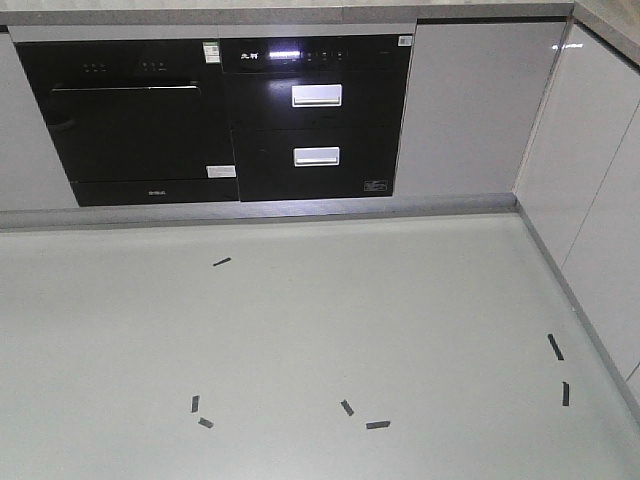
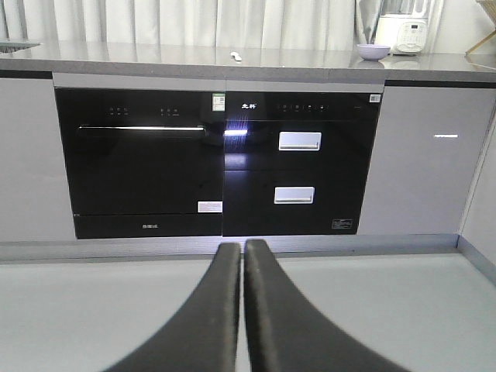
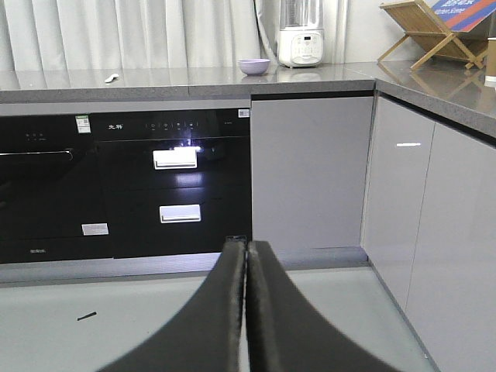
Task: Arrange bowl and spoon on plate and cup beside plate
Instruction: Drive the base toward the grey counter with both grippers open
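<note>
Exterior front-facing camera is taking in a pale grey floor [image 1: 300,330] running up to white cabinets [image 1: 470,110], a black built-in oven [image 1: 130,120] and a black two-drawer unit [image 1: 315,120] beside it. Above them a grey counter [image 2: 155,58] is stretching across both wrist views. On it a white appliance [image 3: 301,39] is standing against the curtain, and a wooden rack [image 3: 425,32] is sitting well apart to its right. The bowl [image 3: 254,67] is resting on the counter near the appliance, on its left. The spoon [image 3: 111,77] is lying well apart from the bowl, farther left above the oven. The left gripper [image 2: 242,246] and the right gripper [image 3: 247,242] are each hanging over the floor with fingers pressed together, holding nothing. Short black tape marks [image 1: 377,424] are dotting the floor.
</note>
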Robot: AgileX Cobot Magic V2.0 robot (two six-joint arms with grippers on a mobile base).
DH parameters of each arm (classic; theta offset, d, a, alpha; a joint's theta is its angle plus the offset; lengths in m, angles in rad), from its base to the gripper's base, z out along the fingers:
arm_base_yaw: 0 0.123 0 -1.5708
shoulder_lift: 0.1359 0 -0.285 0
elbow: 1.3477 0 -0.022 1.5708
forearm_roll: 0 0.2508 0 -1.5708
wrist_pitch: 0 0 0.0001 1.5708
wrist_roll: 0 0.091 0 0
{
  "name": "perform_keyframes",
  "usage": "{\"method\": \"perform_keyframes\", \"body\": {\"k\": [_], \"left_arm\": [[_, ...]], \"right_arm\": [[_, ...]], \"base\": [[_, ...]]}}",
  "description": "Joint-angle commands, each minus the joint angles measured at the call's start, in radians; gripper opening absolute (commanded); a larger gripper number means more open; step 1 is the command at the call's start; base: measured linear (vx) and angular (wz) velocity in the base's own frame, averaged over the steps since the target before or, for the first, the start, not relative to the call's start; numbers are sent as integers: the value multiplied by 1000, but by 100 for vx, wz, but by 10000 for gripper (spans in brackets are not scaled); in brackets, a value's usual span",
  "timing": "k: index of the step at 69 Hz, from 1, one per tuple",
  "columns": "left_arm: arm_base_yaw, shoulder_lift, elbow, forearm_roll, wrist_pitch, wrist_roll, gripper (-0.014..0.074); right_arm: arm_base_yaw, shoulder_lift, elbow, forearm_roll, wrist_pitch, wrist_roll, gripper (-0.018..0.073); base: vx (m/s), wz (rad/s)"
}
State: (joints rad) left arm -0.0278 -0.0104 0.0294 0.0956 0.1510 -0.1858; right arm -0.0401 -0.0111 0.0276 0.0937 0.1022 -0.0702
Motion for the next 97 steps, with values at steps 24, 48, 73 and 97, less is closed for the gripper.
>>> {"method": "perform_keyframes", "body": {"k": [24, 48, 73, 97], "left_arm": [[-2, -8, -26, 0, -74, -6, -7], [-2, -8, -26, 0, -74, -6, -7], [-2, -8, -26, 0, -74, -6, -7], [-2, -8, -26, 0, -74, -6, -7]], "right_arm": [[-5, -14, 4, -3, -78, -10, -4], [-5, -14, 4, -3, -78, -10, -4], [-5, -14, 4, -3, -78, -10, -4], [-5, -14, 4, -3, -78, -10, -4]], "base": [[0, 0], [0, 0], [0, 0], [0, 0]]}}
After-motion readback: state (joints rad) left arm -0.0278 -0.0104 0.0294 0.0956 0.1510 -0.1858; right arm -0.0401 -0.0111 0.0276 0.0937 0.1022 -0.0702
